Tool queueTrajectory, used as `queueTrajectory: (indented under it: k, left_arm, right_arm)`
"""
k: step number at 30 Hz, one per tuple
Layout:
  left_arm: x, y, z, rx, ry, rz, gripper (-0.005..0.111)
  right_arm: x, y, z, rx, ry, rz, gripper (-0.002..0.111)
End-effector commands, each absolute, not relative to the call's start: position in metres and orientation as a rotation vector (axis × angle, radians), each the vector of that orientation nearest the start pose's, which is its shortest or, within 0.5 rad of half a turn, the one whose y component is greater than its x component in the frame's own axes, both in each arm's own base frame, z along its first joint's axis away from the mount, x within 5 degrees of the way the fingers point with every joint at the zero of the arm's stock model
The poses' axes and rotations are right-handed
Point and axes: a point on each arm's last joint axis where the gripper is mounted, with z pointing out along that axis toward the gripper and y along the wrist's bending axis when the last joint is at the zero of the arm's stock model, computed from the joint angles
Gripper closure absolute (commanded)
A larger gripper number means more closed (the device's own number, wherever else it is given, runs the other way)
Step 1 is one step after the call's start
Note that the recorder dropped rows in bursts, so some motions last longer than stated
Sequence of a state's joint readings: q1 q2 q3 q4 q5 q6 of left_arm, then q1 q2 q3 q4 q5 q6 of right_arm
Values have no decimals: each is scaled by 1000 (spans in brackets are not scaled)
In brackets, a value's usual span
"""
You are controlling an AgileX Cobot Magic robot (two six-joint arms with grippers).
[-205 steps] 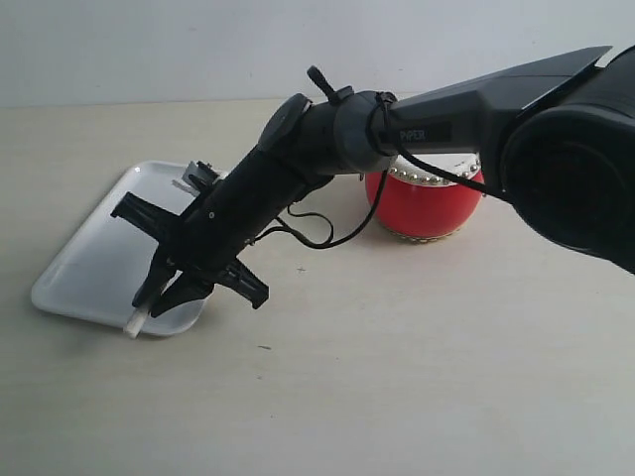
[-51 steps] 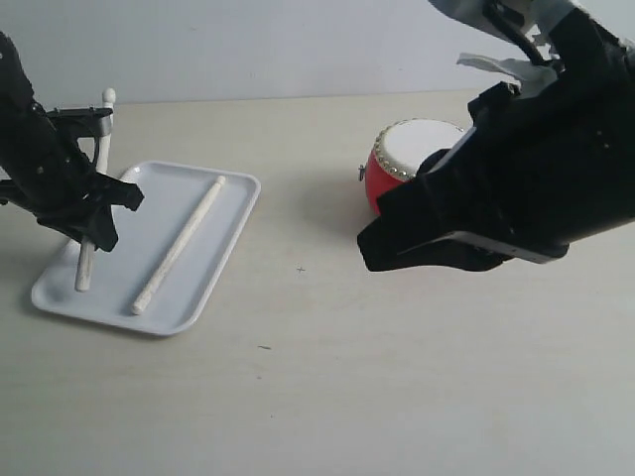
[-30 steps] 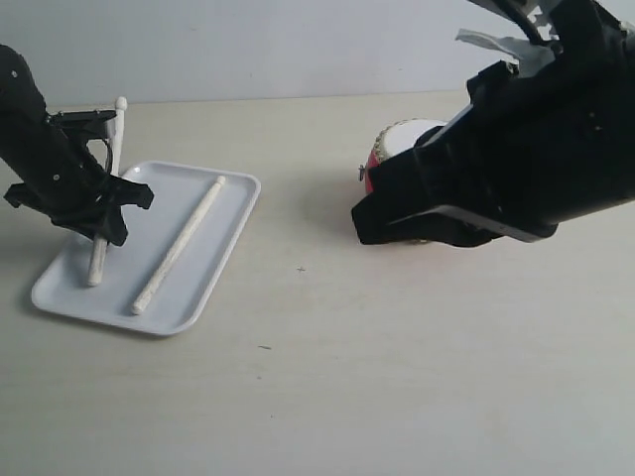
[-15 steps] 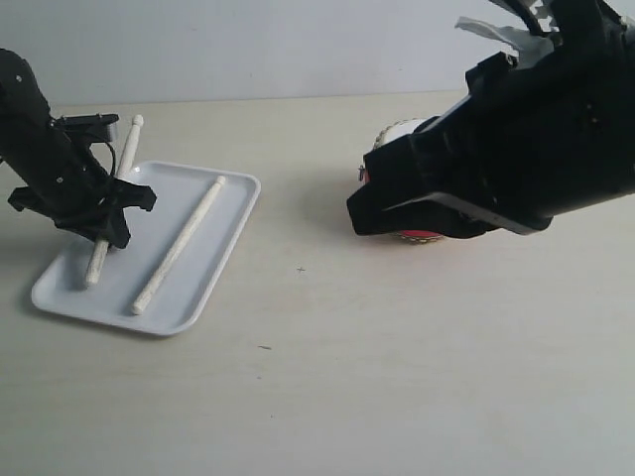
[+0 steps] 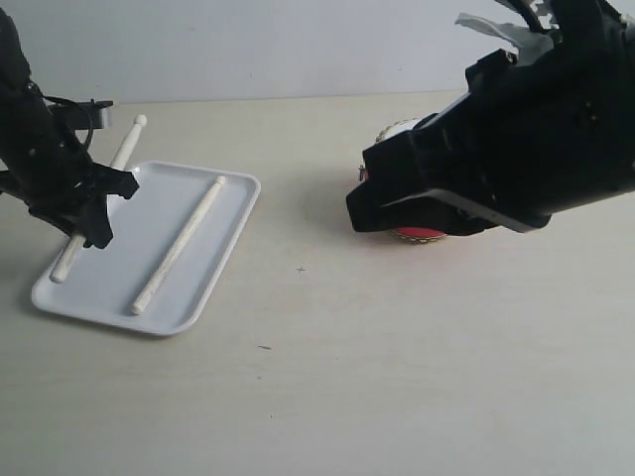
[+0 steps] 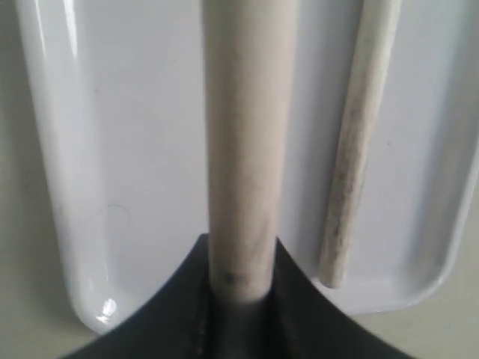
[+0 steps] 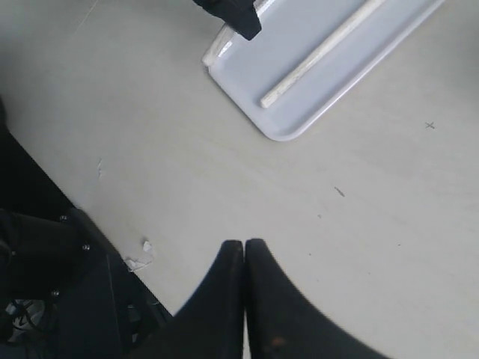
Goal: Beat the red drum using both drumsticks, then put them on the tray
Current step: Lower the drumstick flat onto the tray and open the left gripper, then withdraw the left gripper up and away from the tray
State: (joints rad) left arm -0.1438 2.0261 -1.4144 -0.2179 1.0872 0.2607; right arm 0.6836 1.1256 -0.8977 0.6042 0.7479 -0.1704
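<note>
Two drumsticks are at the tray end of the table, and one of them is not down yet. Farthest left, my left fingers are clamped around the held drumstick somewhat below its middle. It slants low over the left side of the tray, rounded tip up and away, butt down by the near-left rim. Whether the butt touches the tray I cannot tell. Just to its right, the second drumstick lies flat inside the tray, roughly parallel and apart from it. I judge these sticks light, stiff and round, so apt to roll or bounce. A grip near the balance point suits them, and the release should come low and level so the shallow rim can stop any roll. Across a stretch of bare table, the red drum sits mostly hidden behind my right arm, with only a red sliver and some white head showing. My right fingers are pressed together with nothing between them.
</note>
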Motion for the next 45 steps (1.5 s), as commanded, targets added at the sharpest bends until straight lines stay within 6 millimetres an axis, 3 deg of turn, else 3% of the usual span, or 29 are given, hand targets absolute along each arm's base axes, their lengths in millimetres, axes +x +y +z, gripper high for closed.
queueTrajectory:
  k: [1, 8, 22, 30, 35, 36, 39, 45]
  left_arm:
    - [386, -73, 164, 492, 3112, -320, 107]
    - [389, -74, 140, 508, 3165, -340, 107]
    - [395, -76, 129, 460, 3140, -344, 102]
    - [395, -78, 125, 433, 3147, -385, 70]
    - [392, -81, 126, 406, 3170, -453, 36]
    - [391, -82, 128, 406, 3174, -462, 33]
    - [389, -81, 150, 411, 3133, -467, 40]
    - [377, -80, 226, 422, 2936, -452, 89]
  right_arm:
    - [150, 167, 323, -669, 2385, 932, 108]
    - [143, 166, 319, -725, 2450, 944, 108]
    - [143, 166, 319, -730, 2455, 945, 108]
    - [143, 166, 319, -730, 2455, 945, 108]
    - [143, 166, 319, -727, 2452, 945, 108]
    - [143, 166, 319, -726, 2451, 944, 108]
    - [145, 167, 320, -710, 2432, 942, 108]
    - [151, 168, 323, -658, 2370, 932, 108]
